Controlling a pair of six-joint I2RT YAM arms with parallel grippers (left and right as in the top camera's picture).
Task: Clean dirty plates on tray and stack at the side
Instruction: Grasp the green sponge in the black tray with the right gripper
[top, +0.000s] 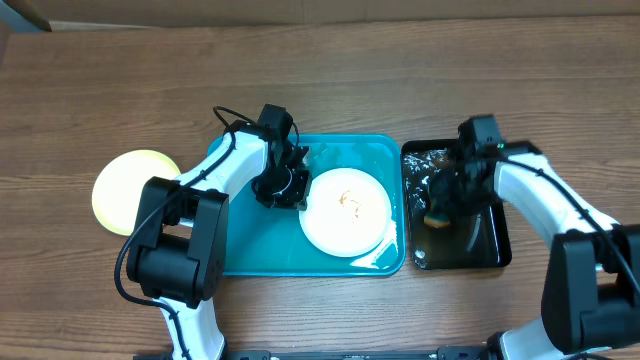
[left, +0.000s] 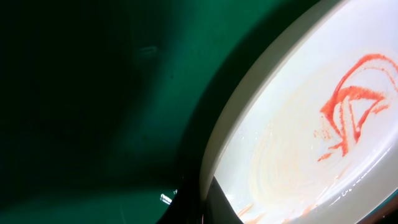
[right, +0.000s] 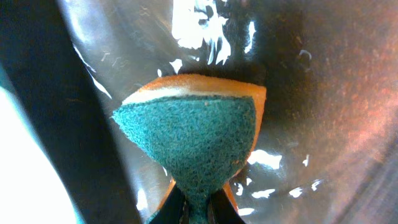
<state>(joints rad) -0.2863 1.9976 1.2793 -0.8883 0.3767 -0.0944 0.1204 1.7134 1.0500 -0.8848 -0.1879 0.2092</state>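
A white plate (top: 346, 212) with an orange sauce smear lies on the right half of the teal tray (top: 250, 250). My left gripper (top: 285, 187) is at the plate's left edge. In the left wrist view its fingers (left: 208, 194) sit on either side of the plate's rim (left: 298, 143), over the tray (left: 93, 93). A pale yellow-green plate (top: 133, 190) lies on the table left of the tray. A second white plate is not in view. My right gripper (top: 442, 203) is shut on a green and orange sponge (right: 193, 130) over the black tray.
The smaller black tray (top: 490, 245) stands right of the teal tray, wet and glossy with light glinting at its back; it fills the right wrist view (right: 323, 93). The wooden table runs all around both trays.
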